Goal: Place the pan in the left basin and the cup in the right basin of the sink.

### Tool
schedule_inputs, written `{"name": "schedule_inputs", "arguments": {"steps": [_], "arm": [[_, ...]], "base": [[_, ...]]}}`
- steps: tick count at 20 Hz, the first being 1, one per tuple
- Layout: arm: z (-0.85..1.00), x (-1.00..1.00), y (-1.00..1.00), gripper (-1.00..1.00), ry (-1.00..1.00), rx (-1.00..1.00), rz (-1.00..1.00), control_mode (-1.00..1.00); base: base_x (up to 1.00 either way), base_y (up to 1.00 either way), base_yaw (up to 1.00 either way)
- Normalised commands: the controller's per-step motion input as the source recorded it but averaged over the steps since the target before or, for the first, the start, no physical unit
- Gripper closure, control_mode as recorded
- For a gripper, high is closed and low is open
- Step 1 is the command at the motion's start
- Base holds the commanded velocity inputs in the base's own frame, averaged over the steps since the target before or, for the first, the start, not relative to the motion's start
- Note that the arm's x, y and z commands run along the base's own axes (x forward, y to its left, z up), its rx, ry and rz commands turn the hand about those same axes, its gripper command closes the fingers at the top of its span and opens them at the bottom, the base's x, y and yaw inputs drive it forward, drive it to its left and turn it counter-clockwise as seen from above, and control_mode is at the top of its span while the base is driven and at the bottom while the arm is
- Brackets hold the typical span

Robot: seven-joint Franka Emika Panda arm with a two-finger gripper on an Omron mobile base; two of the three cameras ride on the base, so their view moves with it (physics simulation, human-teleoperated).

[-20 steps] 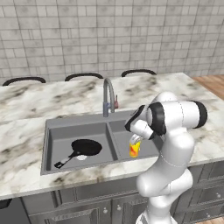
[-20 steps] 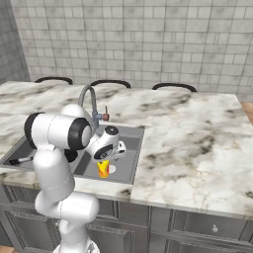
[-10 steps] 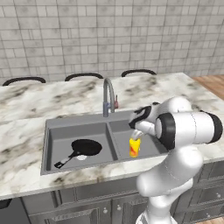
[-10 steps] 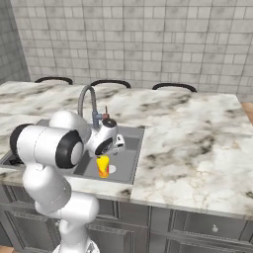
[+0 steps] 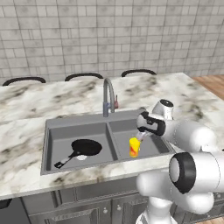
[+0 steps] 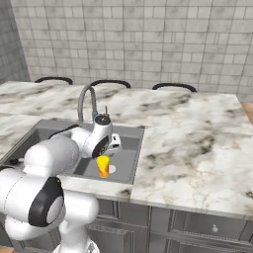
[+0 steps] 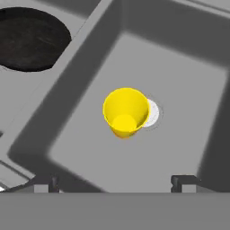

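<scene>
The gripper (image 7: 114,182) hangs wide open, holding nothing, directly above the yellow cup (image 7: 125,111) standing upright in the right basin (image 7: 188,108). Beyond it the pan (image 5: 83,148) lies in the left basin (image 5: 59,140). A careless retreat could tip the cup.

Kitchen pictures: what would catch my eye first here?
Probably the bright yellow cup, standing upright in the narrower right basin beside a pale drain. Above it hangs the white arm's hand with its fingers spread wide, holding nothing. In the wider left basin lies a black pan.
</scene>
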Motion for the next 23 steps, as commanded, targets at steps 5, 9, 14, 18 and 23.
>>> {"name": "schedule_inputs", "arguments": {"steps": [5,9,14,18,23], "arm": [[0.4,-0.64,0.0,-1.0,0.01,0.0,-0.08,-1.0],[0.33,-0.59,0.0,-1.0,0.02,0.0,-0.06,-1.0],[0.32,-0.48,0.0,-1.0,0.03,0.0,-0.07,-1.0],[0.34,-0.39,0.0,-1.0,0.03,0.0,-0.07,-1.0],[0.33,-0.35,0.0,-1.0,0.02,0.0,-0.06,-1.0]], "base": [[0.0,0.0,0.0],[0.0,0.0,0.0],[0.0,0.0,0.0],[0.0,0.0,0.0],[0.0,0.0,0.0]]}}
